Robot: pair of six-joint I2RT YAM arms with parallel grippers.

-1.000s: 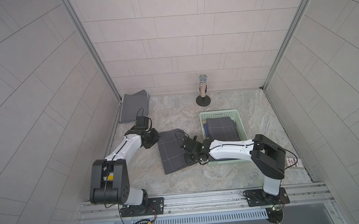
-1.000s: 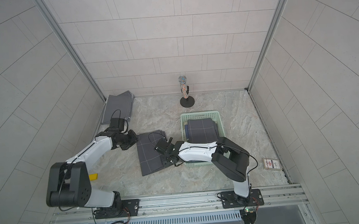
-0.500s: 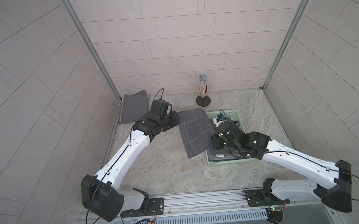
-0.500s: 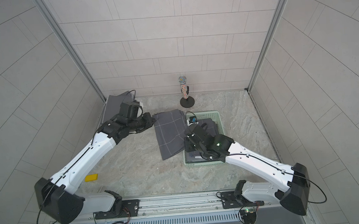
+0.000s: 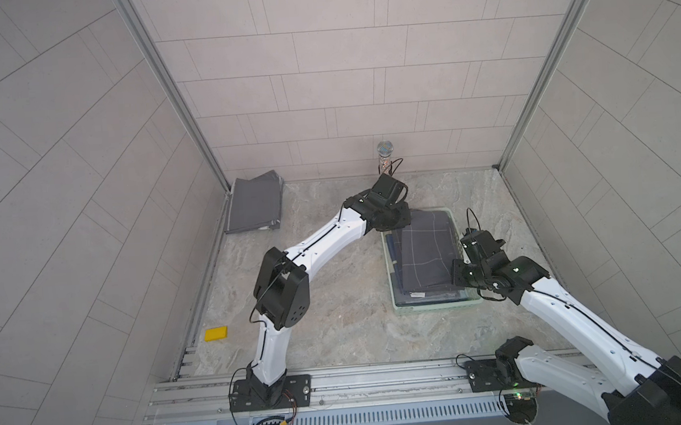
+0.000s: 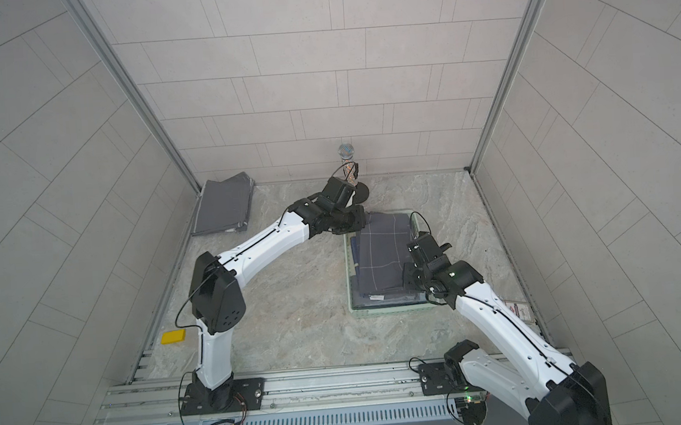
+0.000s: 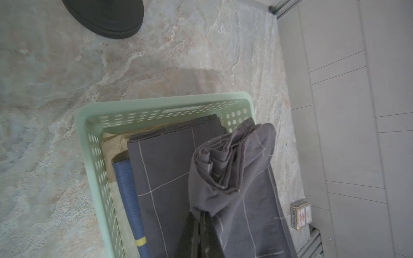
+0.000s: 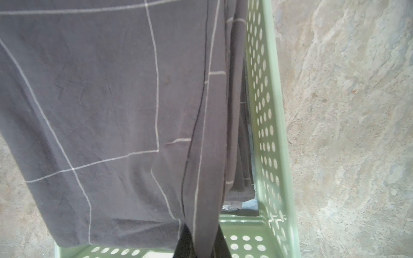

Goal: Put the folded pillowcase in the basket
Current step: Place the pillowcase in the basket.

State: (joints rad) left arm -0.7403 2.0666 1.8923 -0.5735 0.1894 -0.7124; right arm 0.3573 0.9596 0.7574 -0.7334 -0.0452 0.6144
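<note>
Left gripper [image 7: 201, 223]: jaws are pinched almost together on a bunched corner of the pillowcase [image 7: 232, 165], above the far left corner of the basket [image 7: 156, 100]. Right gripper [image 8: 201, 234]: jaws are likewise clamped tight on a pillowcase edge, at the basket's near right end; the fabric is seen hanging from it in folds.

Pillowcase [image 5: 428, 252]: dark grey, thin pale grid lines, folded, rumpled at both gripped ends. In both top views it is seen spread between the two grippers over the basket. Whether it rests on the contents cannot be told.

Basket [image 5: 435, 307]: mint green, perforated walls, slot handle at the far end. Contents noted: tan paper [image 7: 111, 143] in the far left corner, a blue cloth [image 7: 127, 189] along the left wall, a second grid cloth [image 7: 169, 160] lying flat beside it.

Table, otherwise: grey stack [image 5: 254, 205] in the far left corner, yellow block [image 5: 216, 333] at the near left, small box [image 6: 518, 310] by the right wall.
</note>
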